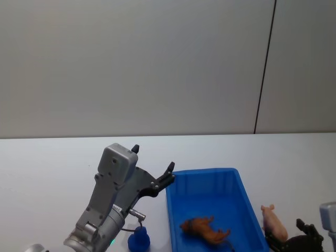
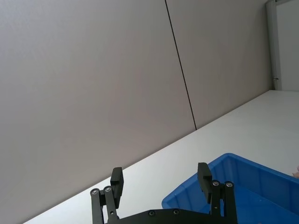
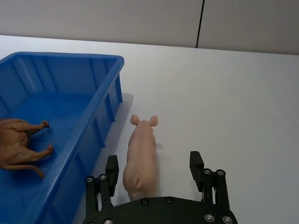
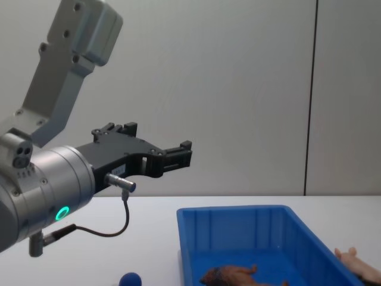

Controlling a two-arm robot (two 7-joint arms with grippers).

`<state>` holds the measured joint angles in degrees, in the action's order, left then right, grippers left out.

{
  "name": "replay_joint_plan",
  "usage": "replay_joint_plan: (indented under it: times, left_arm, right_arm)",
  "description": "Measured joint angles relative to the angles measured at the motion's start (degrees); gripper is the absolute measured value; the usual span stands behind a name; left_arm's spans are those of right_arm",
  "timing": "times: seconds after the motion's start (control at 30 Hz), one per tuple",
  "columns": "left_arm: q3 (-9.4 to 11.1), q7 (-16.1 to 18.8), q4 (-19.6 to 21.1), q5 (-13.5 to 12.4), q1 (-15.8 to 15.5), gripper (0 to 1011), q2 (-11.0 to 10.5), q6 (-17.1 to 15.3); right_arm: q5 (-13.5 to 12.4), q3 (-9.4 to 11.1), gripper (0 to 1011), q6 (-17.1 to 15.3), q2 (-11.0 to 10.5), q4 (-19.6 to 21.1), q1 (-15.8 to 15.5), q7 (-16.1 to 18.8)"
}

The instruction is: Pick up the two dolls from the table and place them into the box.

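The brown animal doll (image 1: pixel 206 229) lies inside the blue box (image 1: pixel 205 171). The pink piglet (image 3: pixel 140 158) stands on the tabletop (image 3: pixel 224 93) just right of the box, with the right hand (image 3: pixel 154 161) spread around its rear. The next move is probably to close on it and lift it over the box's right wall. The left hand (image 2: pixel 160 172) hovers by the box's left wall, spread and empty.

Plain grey-beige wall (image 1: pixel 131 63) across the upper half of the head view, flat and evenly lit. One thin dark vertical seam (image 1: pixel 265 68) cuts it right of centre. Below, the white bench (image 1: pixel 47 157) runs edge to edge, matte, meeting the wall in a straight line. In the left wrist view, a paler wall panel (image 2: pixel 286 42) at upper right.
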<state>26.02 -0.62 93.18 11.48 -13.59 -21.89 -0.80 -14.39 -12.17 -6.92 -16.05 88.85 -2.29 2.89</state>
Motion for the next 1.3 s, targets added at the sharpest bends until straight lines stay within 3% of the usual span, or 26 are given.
replay_joint_plan:
  times: [0.23, 0.3, 0.7, 1.3]
  left_arm:
    - [0.00, 0.00, 0.00, 0.00, 0.00, 1001, 0.00, 0.00]
    - [0.00, 0.00, 0.00, 0.00, 0.00, 1001, 0.00, 0.00]
    - [0.00, 0.00, 0.00, 0.00, 0.00, 1001, 0.00, 0.00]
    - [0.00, 0.00, 0.00, 0.00, 0.00, 1001, 0.00, 0.00]
  right_arm:
    - [0.63, -0.30, 810, 0.39, 0.63, -1.70, 0.75, 0.53]
    - [0.72, -0.35, 716, 0.45, 0.75, -1.95, 0.88, 0.60]
    - [1.55, -0.54, 376, 1.13, 1.44, -2.34, 1.66, 0.98]
    - [2.49, -0.27, 376, 2.49, 1.48, 3.73, 2.55, 2.76]
